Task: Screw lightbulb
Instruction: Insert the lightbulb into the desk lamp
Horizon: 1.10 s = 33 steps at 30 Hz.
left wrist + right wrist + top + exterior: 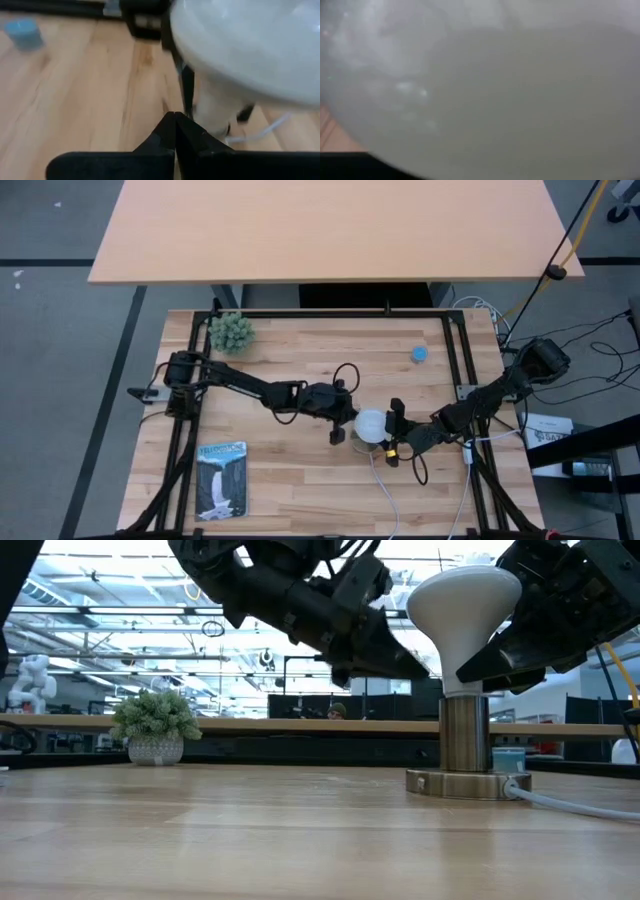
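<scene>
White dome-shaped lightbulb point(462, 605) stands upright in its silvery socket point(466, 745); right claw point(398, 427) pinches it. Left claw point(175, 131), pressed together, waits beside. Twist level.

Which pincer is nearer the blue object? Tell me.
Right. The right pincer sits beside the bulb, on the blue object's side; the left pincer is across the bulb.

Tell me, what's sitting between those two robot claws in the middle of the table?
The lightbulb. In the high view it sits between the left gripper and the right gripper; the low view shows it upright in the silvery socket.
</scene>
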{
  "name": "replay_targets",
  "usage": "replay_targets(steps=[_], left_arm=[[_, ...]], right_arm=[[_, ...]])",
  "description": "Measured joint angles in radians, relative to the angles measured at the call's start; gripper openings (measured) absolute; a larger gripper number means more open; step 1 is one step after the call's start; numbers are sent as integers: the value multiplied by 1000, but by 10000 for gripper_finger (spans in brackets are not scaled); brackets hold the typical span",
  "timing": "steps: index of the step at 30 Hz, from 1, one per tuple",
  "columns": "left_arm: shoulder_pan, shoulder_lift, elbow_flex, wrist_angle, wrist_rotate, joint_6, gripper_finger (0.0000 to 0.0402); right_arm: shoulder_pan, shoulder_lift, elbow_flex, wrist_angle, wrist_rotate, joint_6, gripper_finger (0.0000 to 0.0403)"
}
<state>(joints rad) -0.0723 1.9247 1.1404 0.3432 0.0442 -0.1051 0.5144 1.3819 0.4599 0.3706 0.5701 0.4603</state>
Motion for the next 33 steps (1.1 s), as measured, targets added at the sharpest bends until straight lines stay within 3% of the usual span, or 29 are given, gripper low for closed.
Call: replay_targets(steps=[6,9,14,23,29,33], left_arm=[[-24,0,0,-126,51,-39,0],[-48,1,0,-72,128,-17,0],[-61,2,0,43,136,21,0],[-23,2,0,26,44,29,0],[-13,2,0,27,-142,-9,0],[-24,2,0,-7,-76,-15,0]], right_arm=[[0,0,0,-1,0,0,201],[0,0,0,-1,0,0,201],[0,0,0,-1,0,0,201],[-1,0,0,3,6,0,201],[0,0,-1,7,0,-1,201],[0,0,-1,7,0,0,201]])
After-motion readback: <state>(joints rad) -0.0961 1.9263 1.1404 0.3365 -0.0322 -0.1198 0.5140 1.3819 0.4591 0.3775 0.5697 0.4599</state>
